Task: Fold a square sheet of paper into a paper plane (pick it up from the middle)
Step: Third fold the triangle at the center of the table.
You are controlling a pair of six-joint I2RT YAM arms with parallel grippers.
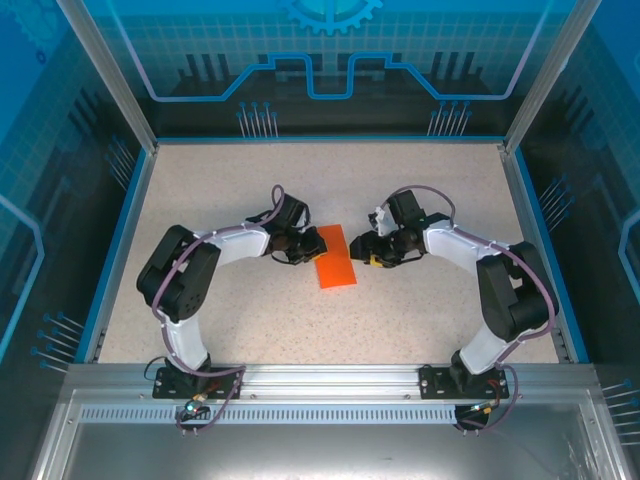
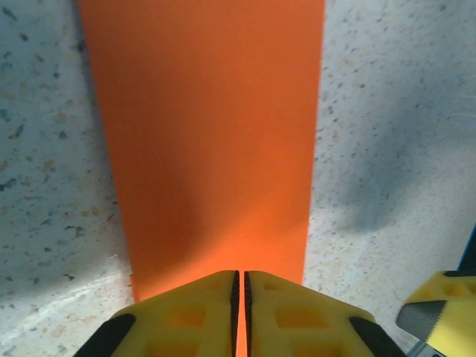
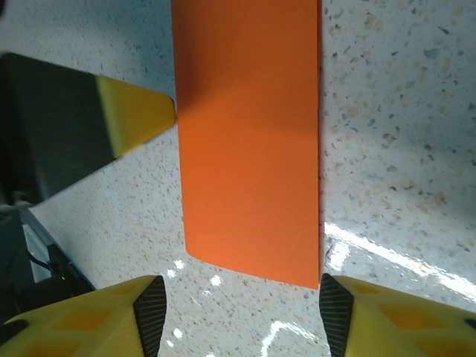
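A speckled beige table (image 1: 430,190) lies inside a blue rim (image 1: 118,250). A gear graphic (image 1: 330,12) marks the far blue wall (image 1: 330,60); an aluminium rail (image 1: 330,380) runs along the near edge.

No text, label, brand, number or sign can be read anywhere.

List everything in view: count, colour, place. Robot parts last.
bright orange rectangular paper sheet: one, orange, flat at the table's middle, between the claws
speckled beige table top: one, beige, under the paper
blue table rim: one, blue, around the table top
silver metal rail: one, silver, near edge, under the arm bases
left arm, right arm: two, black and white, bent toward the paper
left claw: one, yellow, shut, tip at the paper's edge
right claw: one, yellow, open, just short of the paper's edge
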